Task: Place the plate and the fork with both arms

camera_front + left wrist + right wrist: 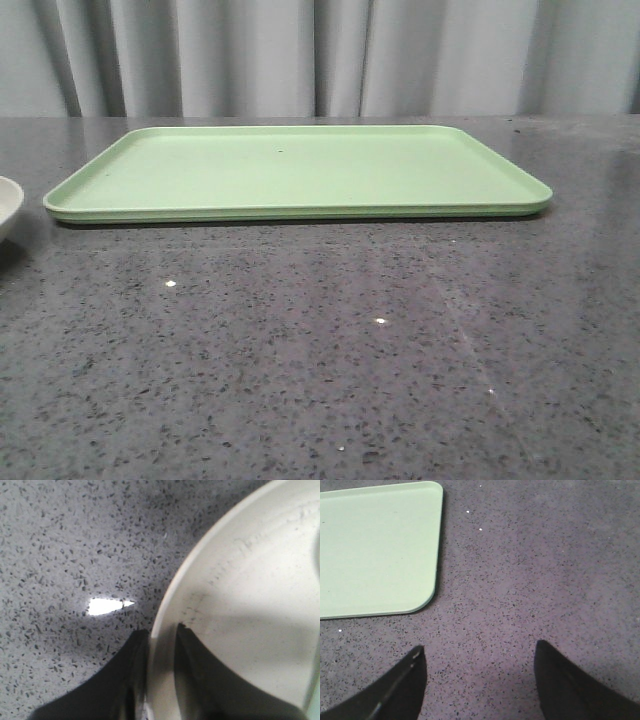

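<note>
Nearest the front camera is a wide stretch of dark grey speckled table [320,380], dotted with small bright reflections of overhead light. Farther back on it lies a flat rectangular light-green tray [300,170] with rounded corners and a low raised rim. Behind the table hangs a pale grey curtain [320,55] in vertical folds.

At the far left edge of the front view, only a sliver of the plate [8,205] shows: a cream-white round dish resting on the table, to the left of the tray and apart from it.

In the left wrist view, the left gripper [161,635] has its two black tapered fingers [197,655] straddling the rim of the plate [250,595], one finger outside on the table side and the other inside the dish. The fingers are drawn close together with the rim between them but not yet pinched. The plate's inside looks pale and faintly marked.

In the right wrist view, the right gripper [480,655] hangs over bare table, its fingers [410,680] spread wide apart with nothing between them. One rounded corner of the tray [380,545] lies near it, not touching.

The fork is not visible in any view.
</note>
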Robot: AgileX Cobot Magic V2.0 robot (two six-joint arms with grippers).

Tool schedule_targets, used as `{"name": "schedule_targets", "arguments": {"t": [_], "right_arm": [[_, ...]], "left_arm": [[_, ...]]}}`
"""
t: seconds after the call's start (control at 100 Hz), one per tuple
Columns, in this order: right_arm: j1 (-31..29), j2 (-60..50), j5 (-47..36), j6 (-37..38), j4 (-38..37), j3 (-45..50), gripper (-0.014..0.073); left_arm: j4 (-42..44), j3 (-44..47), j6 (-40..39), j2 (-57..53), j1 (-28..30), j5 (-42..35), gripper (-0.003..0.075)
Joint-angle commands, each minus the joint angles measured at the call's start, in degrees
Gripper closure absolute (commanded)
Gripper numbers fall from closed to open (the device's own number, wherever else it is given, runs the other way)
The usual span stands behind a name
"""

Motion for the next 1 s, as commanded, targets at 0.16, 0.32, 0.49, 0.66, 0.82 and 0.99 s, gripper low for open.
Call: {"name": "schedule_targets", "arguments": {"t": [0.16,0.32,0.49,0.66,0.82,0.99], "right_arm": [[-0.2,0.4,-3.6,-0.1,-0.1,-2.2,0.0118],[-0.2,0.4,-3.5,-0.1,-0.1,-2.2,0.0118],[-0.2,0.4,-3.5,-0.1,-0.1,-2.1,0.0118],[-0.2,0.4,-3.5,-0.1,-0.1,-1.9,0.0118],[-0.2,0.4,-3.5,-0.1,-0.1,-1.9,0.0118],[-0.2,0.4,-3.5,-0.1,-0.1,-1.9,0.0118]], "left_arm": [[-0.2,-1.7,-0.1,-1.2,-0.1,-0.1,0.0741],[-0.2,-1.7,-0.1,-1.2,-0.1,-0.1,0.0741],[-0.2,-1.8,-0.1,-4.1,0.0,0.7,0.0741],[-2.3,-1.8,0.0,-9.5,2.3,0.9,0.0741],[-8.0,-1.9,1.7,-13.6,6.0,1.0,0.0741],[-11.3,-5.8,2.7,-14.9,6.2,2.9,0.0741]]}}
